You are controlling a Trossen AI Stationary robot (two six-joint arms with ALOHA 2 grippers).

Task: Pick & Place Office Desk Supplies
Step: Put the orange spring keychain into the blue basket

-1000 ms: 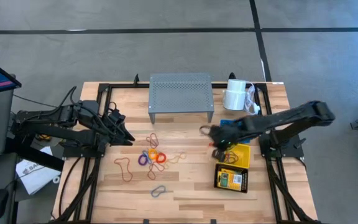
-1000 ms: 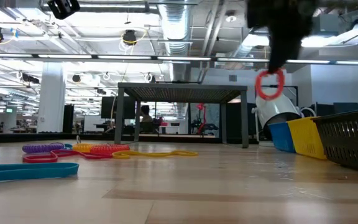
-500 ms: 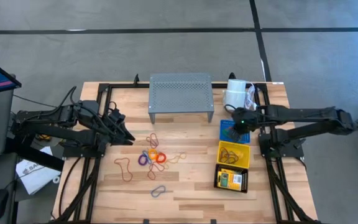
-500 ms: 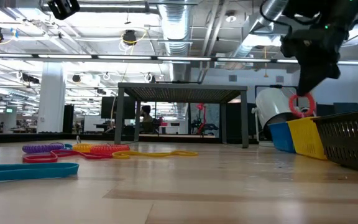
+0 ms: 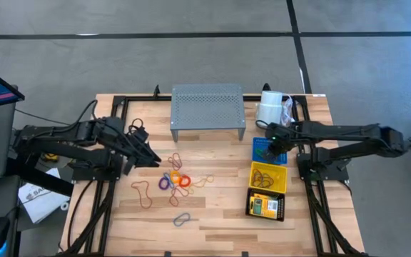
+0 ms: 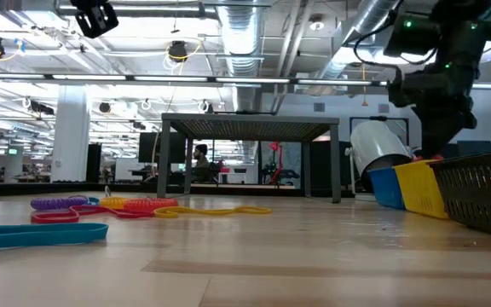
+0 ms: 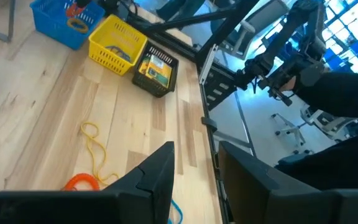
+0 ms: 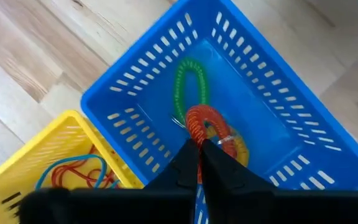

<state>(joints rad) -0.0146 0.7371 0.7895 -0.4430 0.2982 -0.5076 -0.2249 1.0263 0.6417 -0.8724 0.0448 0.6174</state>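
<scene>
- The right gripper [image 8: 199,144] hangs over the blue plastic mesh basket [image 8: 148,81], its two dark fingers pinched together on a red coiled loop [image 8: 205,122] lowered inside it.
- A green coiled loop [image 8: 190,79] lies on the basket floor beside the red one, with an orange loop [image 8: 238,148] partly under it.
- Just beside it sits the yellow plastic basket [image 5: 269,177], holding thin loops, then the black basket [image 5: 266,205] with a yellow-green crayon box.
- The left gripper [image 5: 149,156] hovers near the scattered coloured loops [image 5: 175,179] on the wooden table [image 5: 212,214], fingers parted and empty.
</scene>
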